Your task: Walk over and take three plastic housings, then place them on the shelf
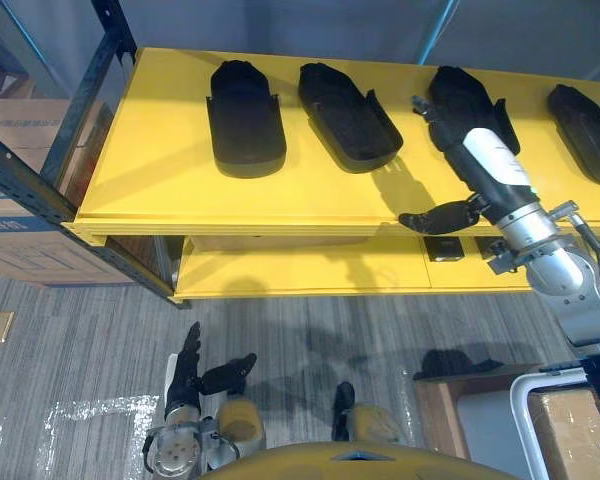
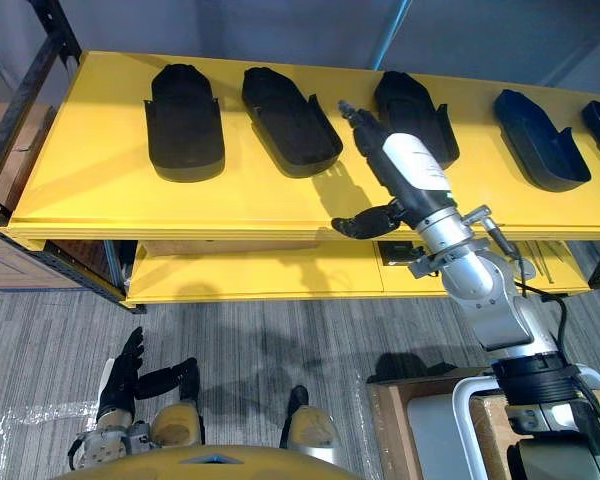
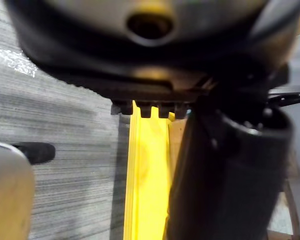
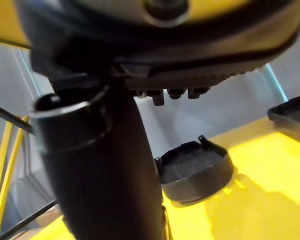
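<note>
Five housings (image 2: 184, 120): in a row on the yellow shelf (image 2: 100, 190); the left eye view takes in four.
Right hand (image 2: 405, 165): released, fingers (image 2: 360, 125) straight over the third housing (image 2: 415, 100).
Left hand (image 1: 185, 375): relaxed, low by the floor (image 1: 60, 330).

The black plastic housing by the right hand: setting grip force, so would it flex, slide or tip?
The black plastic housing looks like a thin-walled moulded shell, so probably stiff yet light. It lies flat on the smooth yellow shelf, so a push from the open right hand would likely slide it, not tip it.
</note>
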### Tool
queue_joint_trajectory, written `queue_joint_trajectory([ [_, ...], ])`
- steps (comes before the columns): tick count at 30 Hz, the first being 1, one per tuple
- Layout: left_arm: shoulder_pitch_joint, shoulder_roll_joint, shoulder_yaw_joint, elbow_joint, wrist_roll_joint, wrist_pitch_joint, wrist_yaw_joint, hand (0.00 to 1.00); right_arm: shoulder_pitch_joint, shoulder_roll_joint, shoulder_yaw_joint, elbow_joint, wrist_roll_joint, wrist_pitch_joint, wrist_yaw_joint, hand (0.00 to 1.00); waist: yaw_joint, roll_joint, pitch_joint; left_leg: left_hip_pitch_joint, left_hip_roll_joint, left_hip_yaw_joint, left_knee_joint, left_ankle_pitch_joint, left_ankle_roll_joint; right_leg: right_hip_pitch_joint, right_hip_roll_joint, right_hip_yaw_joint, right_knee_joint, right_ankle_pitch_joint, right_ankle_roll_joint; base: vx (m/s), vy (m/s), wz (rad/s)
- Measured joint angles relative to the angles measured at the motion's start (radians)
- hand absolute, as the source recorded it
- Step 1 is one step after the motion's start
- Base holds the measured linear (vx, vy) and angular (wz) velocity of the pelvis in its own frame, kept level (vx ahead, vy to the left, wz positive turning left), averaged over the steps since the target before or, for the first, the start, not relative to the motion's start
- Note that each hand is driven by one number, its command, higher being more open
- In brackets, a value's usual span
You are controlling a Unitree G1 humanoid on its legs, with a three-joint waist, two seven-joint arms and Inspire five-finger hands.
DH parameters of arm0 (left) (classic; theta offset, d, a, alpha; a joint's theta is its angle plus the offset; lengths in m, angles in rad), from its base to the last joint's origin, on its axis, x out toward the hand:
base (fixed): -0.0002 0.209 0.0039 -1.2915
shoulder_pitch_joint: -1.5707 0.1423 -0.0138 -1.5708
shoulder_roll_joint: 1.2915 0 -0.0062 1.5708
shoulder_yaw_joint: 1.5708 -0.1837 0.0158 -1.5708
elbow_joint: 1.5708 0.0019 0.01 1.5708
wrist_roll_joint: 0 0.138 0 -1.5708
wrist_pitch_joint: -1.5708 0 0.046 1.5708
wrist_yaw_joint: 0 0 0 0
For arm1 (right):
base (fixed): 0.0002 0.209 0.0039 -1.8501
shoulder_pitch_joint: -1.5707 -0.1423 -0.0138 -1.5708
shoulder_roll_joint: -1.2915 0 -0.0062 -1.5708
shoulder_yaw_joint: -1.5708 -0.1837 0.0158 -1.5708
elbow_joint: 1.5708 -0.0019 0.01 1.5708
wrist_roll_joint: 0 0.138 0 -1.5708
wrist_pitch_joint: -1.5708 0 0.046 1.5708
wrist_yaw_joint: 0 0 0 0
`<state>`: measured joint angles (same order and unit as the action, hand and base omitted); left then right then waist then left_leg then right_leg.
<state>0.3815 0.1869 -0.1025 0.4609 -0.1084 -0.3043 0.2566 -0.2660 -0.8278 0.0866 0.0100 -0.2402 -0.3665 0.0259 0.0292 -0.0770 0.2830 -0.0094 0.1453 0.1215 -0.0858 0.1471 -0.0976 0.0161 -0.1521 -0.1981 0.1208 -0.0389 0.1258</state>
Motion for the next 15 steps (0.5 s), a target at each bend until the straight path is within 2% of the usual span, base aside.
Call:
queue_joint_trajectory([
  [2,0.000,0.009,0.000,0.002,0.000,0.001,-0.003,1.00,-0.046,0.000,0.039,0.040,-0.031,-0.017,-0.007,1.00,0.007,-0.004,0.002,-0.002,0.000,-0.008,0.000,0.002,0.000,0.001,0.000,-0.006,0.001,0.000,0.000,-0.01,-0.003,0.08],
  [11,0.001,0.015,0.003,0.011,0.000,0.003,-0.018,1.00,-0.191,0.000,0.149,0.198,-0.150,-0.018,-0.056,1.00,0.051,-0.005,0.003,-0.007,-0.003,-0.023,0.000,0.007,0.002,0.005,-0.003,-0.019,0.005,-0.001,-0.002,-0.01,-0.001,0.05],
  [15,0.002,0.015,0.003,0.011,0.000,0.007,-0.023,1.00,-0.256,0.000,0.182,0.267,-0.182,-0.014,-0.059,1.00,0.053,-0.002,0.006,-0.013,-0.007,-0.036,0.000,0.011,0.006,0.005,-0.006,-0.032,0.009,-0.001,-0.002,-0.02,0.001,0.09],
])
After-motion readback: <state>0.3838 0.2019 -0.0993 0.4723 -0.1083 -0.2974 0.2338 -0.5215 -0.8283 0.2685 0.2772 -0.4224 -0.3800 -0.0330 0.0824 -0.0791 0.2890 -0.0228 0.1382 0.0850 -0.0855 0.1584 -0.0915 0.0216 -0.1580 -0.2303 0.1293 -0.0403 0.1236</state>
